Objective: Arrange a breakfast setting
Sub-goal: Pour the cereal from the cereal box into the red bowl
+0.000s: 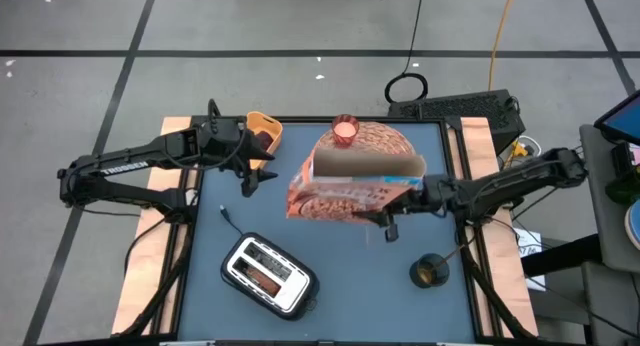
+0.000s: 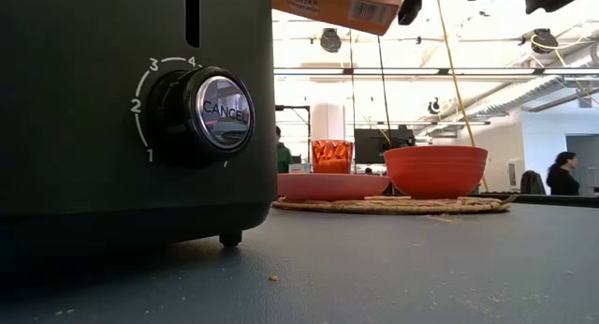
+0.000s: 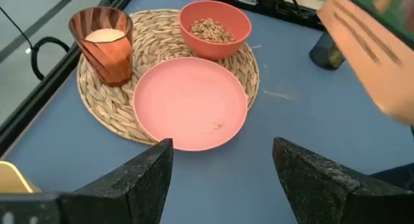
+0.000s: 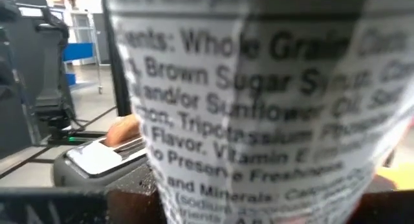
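the cereal box (image 1: pixel 350 186) hangs at frame centre in the high view, long axis left-right, above the red bowl (image 3: pixel 215 28) (cereal already in). your right gripper (image 1: pixel 400 201) jaws clamp it; left gripper (image 1: pixel 250 158) jaws wide, empty.

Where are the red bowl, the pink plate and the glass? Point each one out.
red bowl (image 3: pixel 215 30): left wrist view, on the cereal inside it.
pink plate (image 3: pixel 189 101): left wrist view, on its bare middle.
glass (image 3: pixel 103 46): left wrist view, on its side wall, just below the rim.
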Available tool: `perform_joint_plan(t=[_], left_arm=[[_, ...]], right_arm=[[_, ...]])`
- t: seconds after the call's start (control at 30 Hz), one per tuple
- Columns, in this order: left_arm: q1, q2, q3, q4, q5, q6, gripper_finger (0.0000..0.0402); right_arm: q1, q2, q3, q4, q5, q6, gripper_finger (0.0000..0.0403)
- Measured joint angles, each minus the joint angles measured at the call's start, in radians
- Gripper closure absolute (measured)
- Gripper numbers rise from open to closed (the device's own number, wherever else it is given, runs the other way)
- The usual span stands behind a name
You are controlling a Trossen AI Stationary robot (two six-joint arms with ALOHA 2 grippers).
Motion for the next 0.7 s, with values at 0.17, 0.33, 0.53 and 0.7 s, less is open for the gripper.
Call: perform_joint_plan(t=[0.17, 0.33, 0.53, 0.7], left_arm=[[0.0, 0.0, 0.0, 0.0, 0.0, -0.059, 0.0135], [0.0, 0.0, 0.0, 0.001, 0.0, -0.086, 0.0135], [-0.001, 0.0, 0.0, 0.021, 0.0, -0.112, 0.0135], [-0.003, 0.0, 0.0, 0.024, 0.0, -0.111, 0.0135]], right_arm=[[0.098, 0.1, 0.0, 0.077, 0.084, -0.004, 0.0207], [0.169, 0.179, 0.0, 0.094, 0.22, -0.044, 0.0207], [0.204, 0.253, 0.0, 0.086, 0.285, -0.06, 0.0207], [0.205, 0.309, 0.001, 0.077, 0.284, -0.06, 0.0207]])
